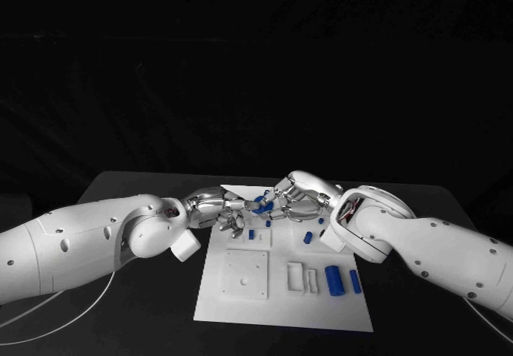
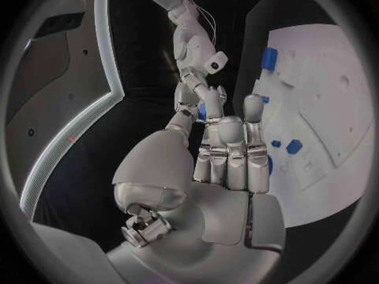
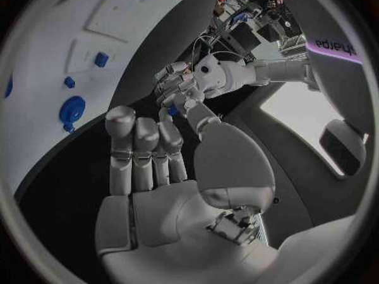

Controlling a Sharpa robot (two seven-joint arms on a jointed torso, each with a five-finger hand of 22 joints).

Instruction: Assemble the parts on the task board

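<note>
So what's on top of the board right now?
On the board: raised white blocks, two blue cylinders and small blue parts. The left hand and right hand meet above its far end, covering that part.

A black table (image 1: 139,311) carries the white task board (image 1: 283,308) — seemingly flat.

A robotics laboratory test cell. Black table (image 1: 139,311) and black backdrop surround a white task board (image 1: 283,304) beneath the hands. Beyond the right hand (image 3: 170,170), a rack of wired equipment (image 3: 252,12) stands among pale panels.
</note>
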